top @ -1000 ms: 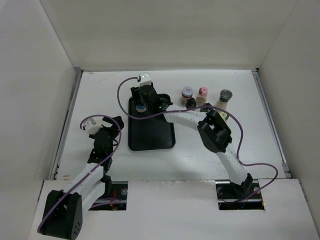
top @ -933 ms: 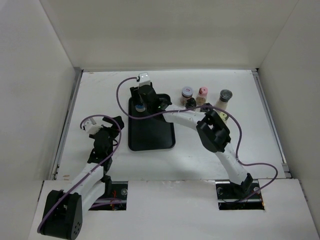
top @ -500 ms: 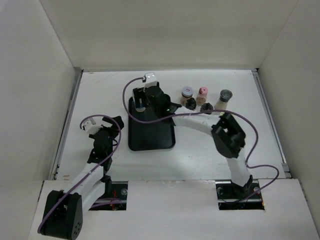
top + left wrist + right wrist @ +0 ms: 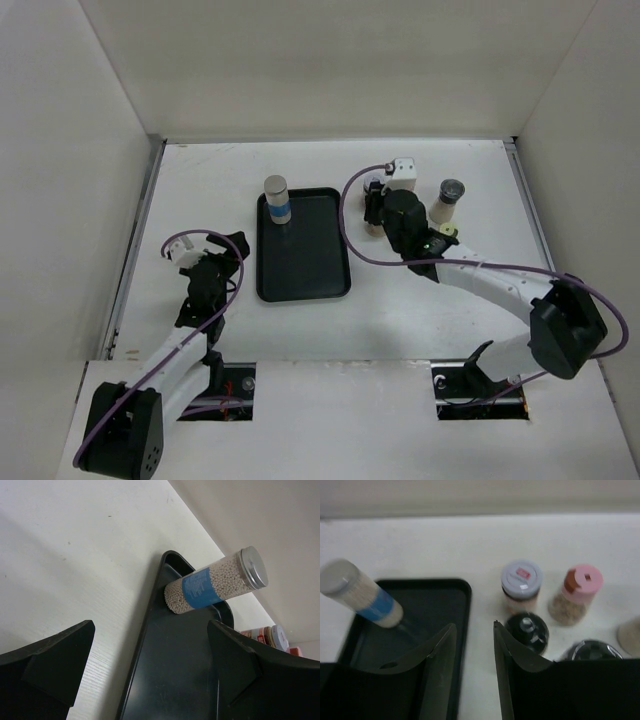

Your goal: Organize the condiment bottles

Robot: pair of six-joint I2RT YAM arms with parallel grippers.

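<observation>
The silver-capped bottle (image 4: 276, 198) is seen upright in the far left corner of the black tray (image 4: 300, 289) (a blue label is wrapped round it). The purple-capped bottle (image 4: 521, 580), pink-capped bottle (image 4: 580, 587) and black-capped bottle (image 4: 526, 628) are grouped on the table to the tray's right. The right gripper (image 4: 473, 635) is poised above them, narrowly parted and empty. The left gripper (image 4: 150, 645) is spread wide, with nothing held.
</observation>
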